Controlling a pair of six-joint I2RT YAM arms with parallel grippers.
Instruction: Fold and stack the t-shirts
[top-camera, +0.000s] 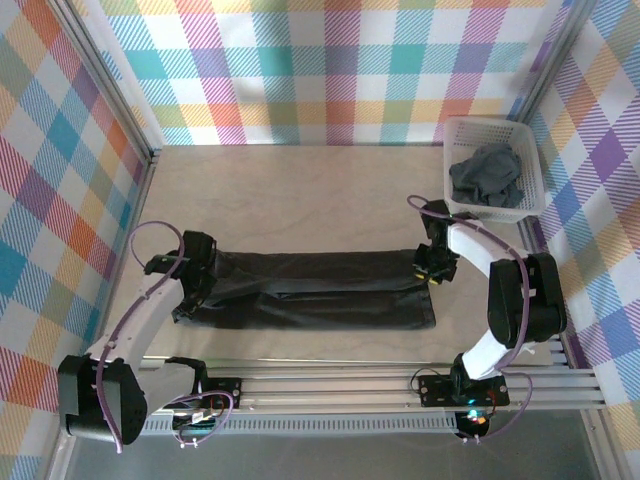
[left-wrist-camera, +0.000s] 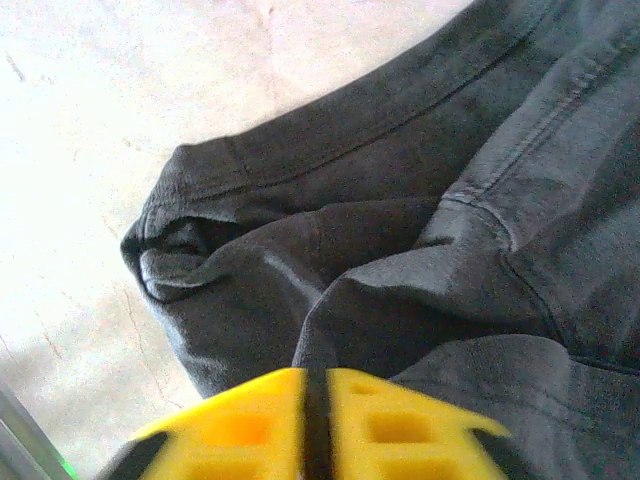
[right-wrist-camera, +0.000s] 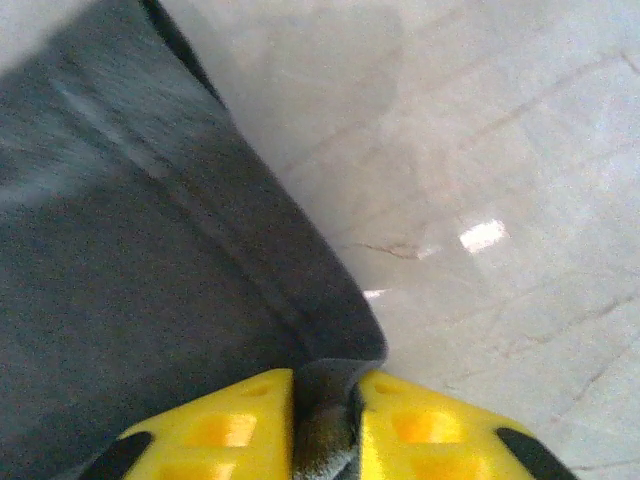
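The dark t-shirt (top-camera: 320, 290) lies folded lengthwise. Your right pincer (right-wrist-camera: 325, 382) pinches its corner; whether your left pincer (left-wrist-camera: 317, 380) holds cloth is unclear. Next, likely fold it crosswise.

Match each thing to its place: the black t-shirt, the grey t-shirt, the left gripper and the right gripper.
1 black t-shirt
2 grey t-shirt
3 left gripper
4 right gripper

A in the white lattice basket
B at the black t-shirt's right end, jaws pinching its edge
C laid out long across the table
D at the black t-shirt's left end

Pairs: 1-C, 2-A, 3-D, 4-B
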